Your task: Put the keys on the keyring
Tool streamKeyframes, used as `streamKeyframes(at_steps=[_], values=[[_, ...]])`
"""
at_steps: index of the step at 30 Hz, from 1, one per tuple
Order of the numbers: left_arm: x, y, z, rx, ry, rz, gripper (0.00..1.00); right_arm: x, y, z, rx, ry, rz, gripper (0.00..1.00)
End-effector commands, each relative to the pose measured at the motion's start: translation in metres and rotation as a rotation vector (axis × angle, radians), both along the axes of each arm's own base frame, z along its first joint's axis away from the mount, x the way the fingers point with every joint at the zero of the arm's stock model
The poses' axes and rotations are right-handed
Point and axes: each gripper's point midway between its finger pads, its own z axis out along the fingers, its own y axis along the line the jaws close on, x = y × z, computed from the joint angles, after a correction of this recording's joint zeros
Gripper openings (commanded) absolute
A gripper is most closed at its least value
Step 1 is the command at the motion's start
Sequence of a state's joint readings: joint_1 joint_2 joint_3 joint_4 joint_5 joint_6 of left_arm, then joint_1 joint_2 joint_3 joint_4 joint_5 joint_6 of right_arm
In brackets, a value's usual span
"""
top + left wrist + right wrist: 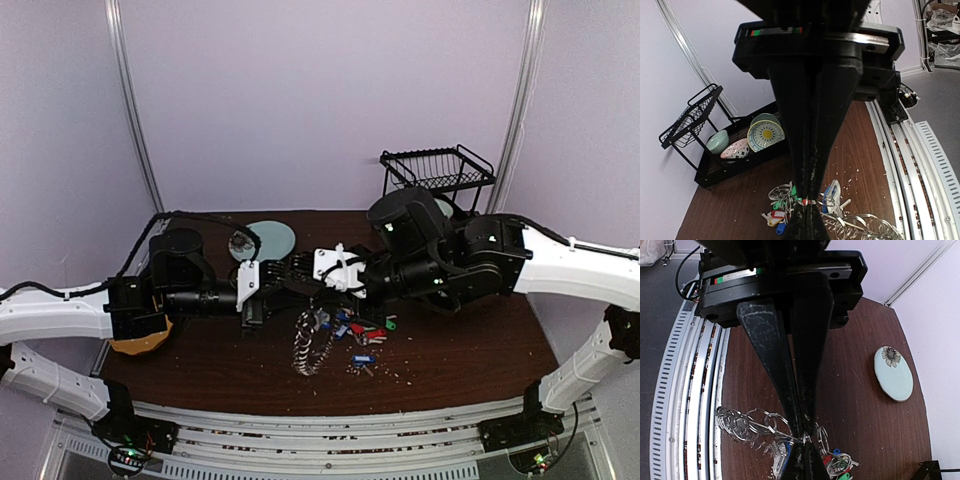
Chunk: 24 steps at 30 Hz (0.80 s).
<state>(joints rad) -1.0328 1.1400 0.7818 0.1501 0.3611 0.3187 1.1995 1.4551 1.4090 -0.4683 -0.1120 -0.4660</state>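
Observation:
The keyring [310,345], a chain of thin silver loops, hangs above the dark table between my two arms. In the right wrist view its loops [742,422] trail left from my right gripper [805,436], which is shut on its wire. My left gripper [810,200] is shut too, tip to tip with the right one, pinching the same thin metal. The ring's loops [865,225] lie to its lower right. Loose keys [365,330] with red, green and blue tags lie in a pile [775,215] on the table [840,465]. A blue-tagged key [831,194] dangles near the tips.
A black wire dish rack [437,168] stands at the back right, with patterned bowls [765,132] in its tray. A pale plate [270,240] lies at the back left. A tan round object [140,342] sits under the left arm. Crumbs dot the table near its front rail [910,165].

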Motion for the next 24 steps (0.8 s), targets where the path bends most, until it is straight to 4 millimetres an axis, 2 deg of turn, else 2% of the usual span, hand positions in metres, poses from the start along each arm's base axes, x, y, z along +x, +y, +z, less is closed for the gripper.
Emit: streamKeyframes(at_steps=[1, 2, 3, 4, 8, 11, 17, 19, 24], values=[[0.012, -0.001, 0.002, 0.000, -0.014, 0.049, 0.00, -0.001, 0.006, 0.032, 0.108, -0.033, 0.007, 0.00], [0.014, -0.001, 0.001, 0.003, -0.015, 0.064, 0.03, -0.001, 0.005, 0.033, 0.111, -0.035, 0.007, 0.00], [0.018, 0.000, 0.001, 0.005, -0.019, 0.082, 0.10, -0.001, 0.005, 0.033, 0.113, -0.036, 0.007, 0.00], [0.020, 0.000, 0.001, 0.008, -0.022, 0.093, 0.12, -0.001, 0.005, 0.033, 0.113, -0.037, 0.007, 0.00], [0.020, 0.001, 0.000, 0.012, -0.028, 0.098, 0.12, -0.001, 0.005, 0.033, 0.115, -0.037, 0.005, 0.00], [0.019, 0.000, 0.001, 0.008, -0.030, 0.089, 0.00, -0.001, 0.005, 0.033, 0.115, -0.039, 0.007, 0.00], [0.007, 0.004, 0.008, -0.045, -0.053, 0.042, 0.00, -0.001, 0.005, 0.030, 0.109, -0.035, 0.005, 0.00], [0.002, 0.003, 0.009, -0.057, -0.050, 0.014, 0.09, -0.002, 0.005, 0.031, 0.112, -0.034, 0.008, 0.00], [-0.003, 0.001, 0.011, -0.071, -0.026, -0.017, 0.11, -0.002, 0.006, 0.031, 0.113, -0.032, 0.011, 0.00]])
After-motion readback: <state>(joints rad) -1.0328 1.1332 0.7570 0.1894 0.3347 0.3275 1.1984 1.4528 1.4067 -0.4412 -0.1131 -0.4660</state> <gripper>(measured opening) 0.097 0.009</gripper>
